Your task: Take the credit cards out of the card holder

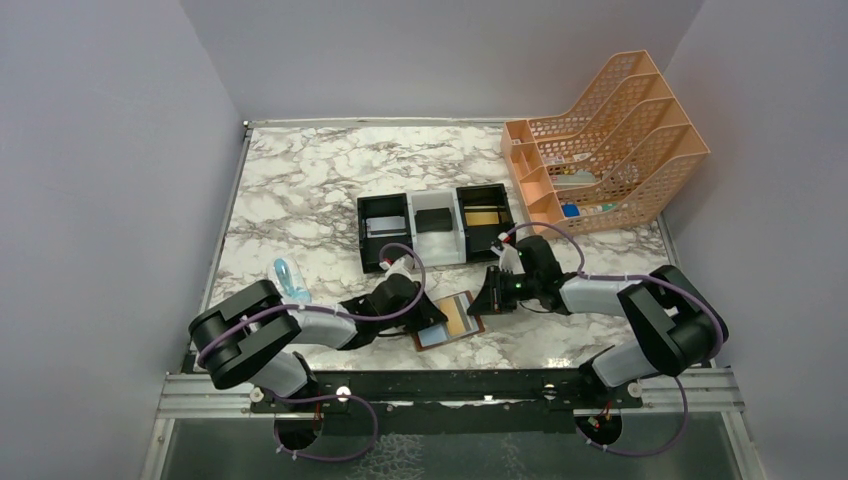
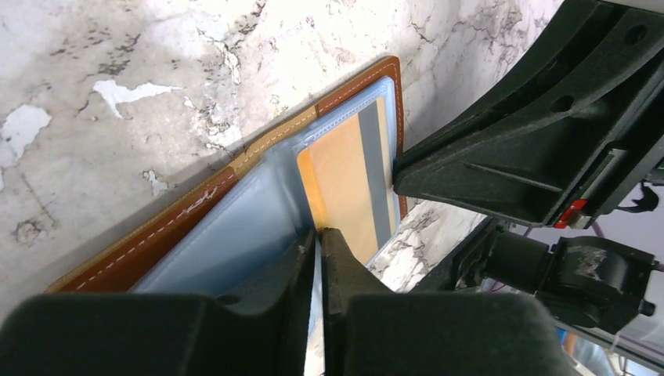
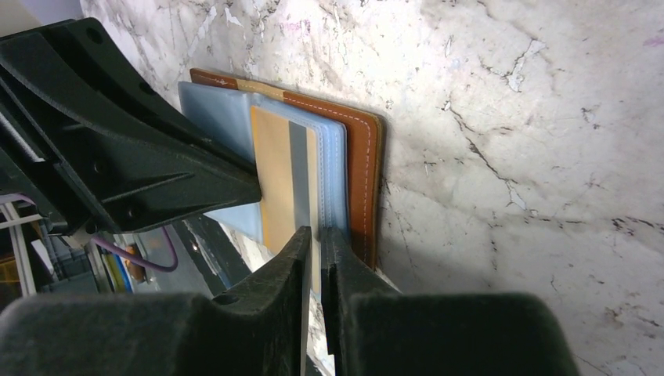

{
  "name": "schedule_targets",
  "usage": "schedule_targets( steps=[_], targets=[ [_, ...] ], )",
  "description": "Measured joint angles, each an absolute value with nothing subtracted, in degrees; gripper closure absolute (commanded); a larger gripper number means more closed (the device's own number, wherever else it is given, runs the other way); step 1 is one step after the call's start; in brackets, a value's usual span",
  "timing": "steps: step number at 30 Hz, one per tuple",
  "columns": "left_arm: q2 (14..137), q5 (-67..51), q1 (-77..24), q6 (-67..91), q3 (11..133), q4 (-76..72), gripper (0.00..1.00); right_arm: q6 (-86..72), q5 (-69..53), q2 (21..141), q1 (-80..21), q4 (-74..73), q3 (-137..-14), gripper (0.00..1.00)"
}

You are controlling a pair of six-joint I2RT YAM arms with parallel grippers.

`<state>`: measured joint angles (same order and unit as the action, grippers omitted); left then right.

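The brown leather card holder (image 1: 447, 322) lies open on the marble table between my two grippers, pale blue pockets up. It also shows in the left wrist view (image 2: 156, 243) and the right wrist view (image 3: 364, 157). A gold-tan credit card (image 2: 344, 188) with a grey stripe sits in its right pocket (image 3: 274, 172). My left gripper (image 1: 432, 318) is closing on the card's edge by the fold (image 2: 319, 233). My right gripper (image 1: 482, 303) is shut on the pale blue pocket sheet at the holder's right side. No dark grey card shows in the holder.
A black-and-white three-compartment tray (image 1: 410, 205) stands behind the holder, with a flat grey piece (image 1: 384, 226) on the left, a black block (image 1: 433, 220) in the middle and a flat gold piece (image 1: 482, 215) on the right. An orange file rack (image 1: 610, 140) stands far right. A small clear-blue object (image 1: 290, 278) lies left.
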<state>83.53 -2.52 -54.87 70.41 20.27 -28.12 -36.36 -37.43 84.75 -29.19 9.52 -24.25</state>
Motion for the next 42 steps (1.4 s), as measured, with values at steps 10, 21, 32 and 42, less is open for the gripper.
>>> schedule_targets(
  steps=[10, 21, 32, 42],
  targets=[
    [80.9, -1.5, -54.9, 71.5, 18.2, -28.9, 1.00, -36.4, -37.8, 85.1, -29.2, 9.7, -24.3, 0.90],
    [78.7, -0.9, -54.9, 71.7, 15.8, -29.1, 1.00, -35.5, -37.4, 82.6, -29.3, 6.9, -24.3, 0.87],
    [78.3, -0.9, -54.9, 71.2, 15.9, -29.0, 1.00, -33.8, -36.0, 79.4, -33.3, 3.9, -28.8, 0.76],
    [77.6, -0.9, -54.9, 71.0, 15.9, -28.6, 1.00, -34.2, -35.0, 85.7, -35.1, 3.7, -29.7, 0.78]
  ],
)
